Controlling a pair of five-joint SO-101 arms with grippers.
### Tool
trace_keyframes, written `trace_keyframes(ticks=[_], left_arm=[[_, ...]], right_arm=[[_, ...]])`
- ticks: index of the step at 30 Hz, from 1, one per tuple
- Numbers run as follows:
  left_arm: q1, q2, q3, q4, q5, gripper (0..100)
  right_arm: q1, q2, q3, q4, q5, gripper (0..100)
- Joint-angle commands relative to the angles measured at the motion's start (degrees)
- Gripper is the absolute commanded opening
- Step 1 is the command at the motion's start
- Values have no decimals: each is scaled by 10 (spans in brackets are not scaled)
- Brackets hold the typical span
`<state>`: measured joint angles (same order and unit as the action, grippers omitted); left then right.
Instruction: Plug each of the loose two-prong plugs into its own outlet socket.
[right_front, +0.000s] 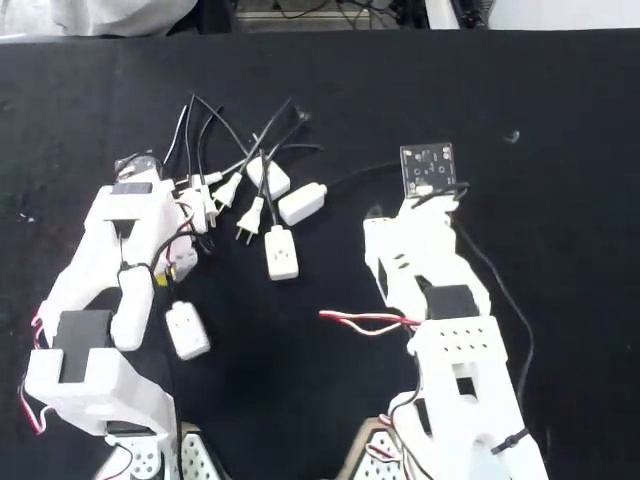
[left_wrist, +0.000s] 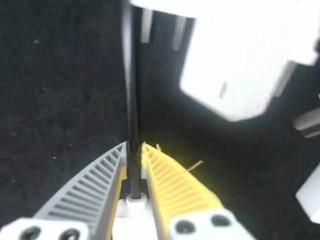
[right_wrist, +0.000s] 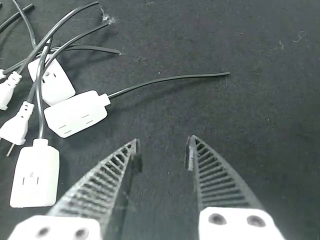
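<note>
Cord (left_wrist: 131, 100) pinched in left claw (left_wrist: 134, 146); socket block (left_wrist: 240, 65) just beside.

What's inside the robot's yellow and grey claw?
The left gripper pinches a thin black cord, which leads off over the black table. The cord's near end joins a white outlet socket, just beside the fingers.

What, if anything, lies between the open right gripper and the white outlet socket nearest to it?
Nothing visible. Only bare black table separates the right gripper from that outlet socket. The socket's black cable runs off beyond the gap, not across it.
</note>
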<state>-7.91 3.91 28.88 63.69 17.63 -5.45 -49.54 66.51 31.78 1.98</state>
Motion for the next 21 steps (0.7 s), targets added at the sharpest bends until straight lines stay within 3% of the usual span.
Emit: trace_keyframes(ticks=[1, 4, 8, 12, 17, 19, 21], left_arm=[[19, -18, 11, 11, 15, 33], [76, -49, 22, 37, 65, 37], [159, -99, 46, 57, 234, 81], [178, -141, 59, 18, 309, 91], [175, -156, 91, -61, 287, 91], [164, -158, 95, -47, 218, 95], [138, -169, 87, -13, 105, 95]], right_arm=[[6, -1, -3, -9, -2, 158], [6, -1, -3, -10, -1, 158], [6, -1, -3, -9, -1, 158], [6, -1, -3, -9, -1, 158], [6, -1, -3, -9, -1, 158], [6, -1, -3, -9, -1, 158], [6, -1, -3, -9, -1, 158]])
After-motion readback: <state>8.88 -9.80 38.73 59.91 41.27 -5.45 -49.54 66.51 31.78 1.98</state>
